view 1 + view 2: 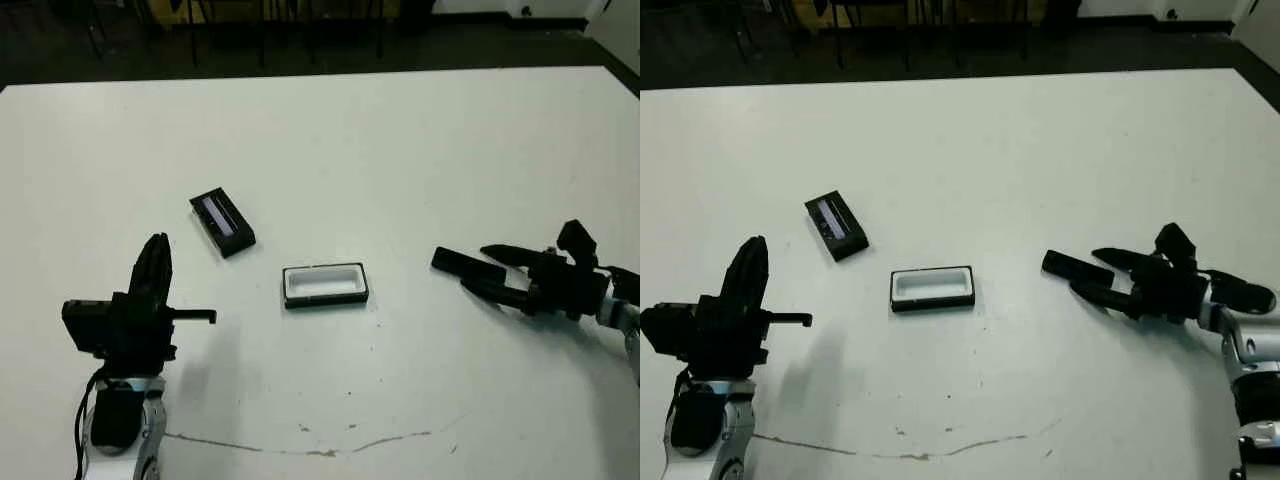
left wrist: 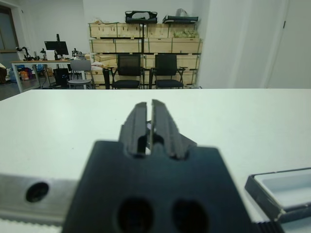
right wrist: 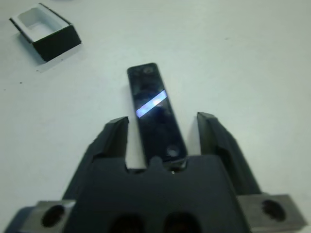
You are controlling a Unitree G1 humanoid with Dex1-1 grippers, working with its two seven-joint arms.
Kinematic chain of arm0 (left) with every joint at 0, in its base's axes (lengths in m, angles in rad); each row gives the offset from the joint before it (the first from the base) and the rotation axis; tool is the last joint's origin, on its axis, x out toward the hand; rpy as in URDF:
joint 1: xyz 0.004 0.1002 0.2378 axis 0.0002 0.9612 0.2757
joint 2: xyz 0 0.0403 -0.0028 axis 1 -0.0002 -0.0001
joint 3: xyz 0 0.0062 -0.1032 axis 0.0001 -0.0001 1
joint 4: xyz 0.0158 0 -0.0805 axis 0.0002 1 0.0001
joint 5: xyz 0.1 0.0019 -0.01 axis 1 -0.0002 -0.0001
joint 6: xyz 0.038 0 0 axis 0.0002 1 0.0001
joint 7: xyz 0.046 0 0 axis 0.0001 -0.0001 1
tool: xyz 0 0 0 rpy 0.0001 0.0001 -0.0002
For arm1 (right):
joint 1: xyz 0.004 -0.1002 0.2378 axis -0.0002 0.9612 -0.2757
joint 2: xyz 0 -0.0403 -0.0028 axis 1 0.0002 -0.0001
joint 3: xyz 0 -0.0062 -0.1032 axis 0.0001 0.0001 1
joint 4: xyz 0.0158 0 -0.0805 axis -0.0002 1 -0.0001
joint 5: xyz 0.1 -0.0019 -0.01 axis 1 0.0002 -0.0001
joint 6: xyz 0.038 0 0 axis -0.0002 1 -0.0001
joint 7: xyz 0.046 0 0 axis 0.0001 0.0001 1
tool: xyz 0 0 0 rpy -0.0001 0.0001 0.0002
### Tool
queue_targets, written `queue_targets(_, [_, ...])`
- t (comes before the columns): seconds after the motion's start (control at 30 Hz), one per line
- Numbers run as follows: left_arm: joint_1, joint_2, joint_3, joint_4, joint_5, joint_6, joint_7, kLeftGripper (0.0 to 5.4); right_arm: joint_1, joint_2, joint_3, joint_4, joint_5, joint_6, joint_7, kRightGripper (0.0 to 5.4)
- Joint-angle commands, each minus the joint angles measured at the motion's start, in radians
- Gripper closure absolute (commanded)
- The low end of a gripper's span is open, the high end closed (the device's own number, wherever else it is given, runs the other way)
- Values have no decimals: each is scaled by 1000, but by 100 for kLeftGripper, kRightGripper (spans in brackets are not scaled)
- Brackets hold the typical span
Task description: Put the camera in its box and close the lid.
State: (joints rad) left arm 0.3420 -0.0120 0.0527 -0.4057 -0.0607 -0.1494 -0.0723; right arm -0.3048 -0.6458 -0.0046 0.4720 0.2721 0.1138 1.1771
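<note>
Camera's point(image 3: 156, 112) near end perhaps pincer-hidden point(image 3: 163, 141)

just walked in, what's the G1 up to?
Packing a camera. The right gripper is open, its fingers either side of the camera, which lies flat on the table; no grasp yet. The box sits open and empty mid-table, the lid apart beyond it. The left gripper is shut and idle.

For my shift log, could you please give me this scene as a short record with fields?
camera: flat on the table, between the open fingers of the right tool, not gripped
box: mid-table, open, white lining empty
lid: on the table apart from the box, stripe up
left tool: shut, empty, raised above the table
</note>
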Motion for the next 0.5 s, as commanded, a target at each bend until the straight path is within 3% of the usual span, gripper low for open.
queue_targets(0.03, [49, 17, 7, 7, 9, 15, 1, 540, 14, -43, 49, -38, -69, 51, -14, 298])
queue_targets(0.1, [50, 15, 7, 5, 12, 17, 4, 540, 14, -68, 69, -92, -93, 76, -16, 335])
queue_targets(0.2, [50, 15, 8, 4, 11, 15, 2, 540, 9, -91, 68, -149, -47, 160, 41, 393])
queue_targets(0.33, [50, 11, 11, 3, -5, 16, -1, 540, 38, -166, 88, -394, -75, 332, -1, 459])
queue_targets(0.43, [50, 14, 12, 1, -6, 19, -2, 540, 58, -197, 81, -553, -67, 485, -52, 472])
queue_targets(0.5, [49, 16, 14, 5, -2, 13, -3, 540, 82, -194, 77, -595, -87, 517, -111, 472])
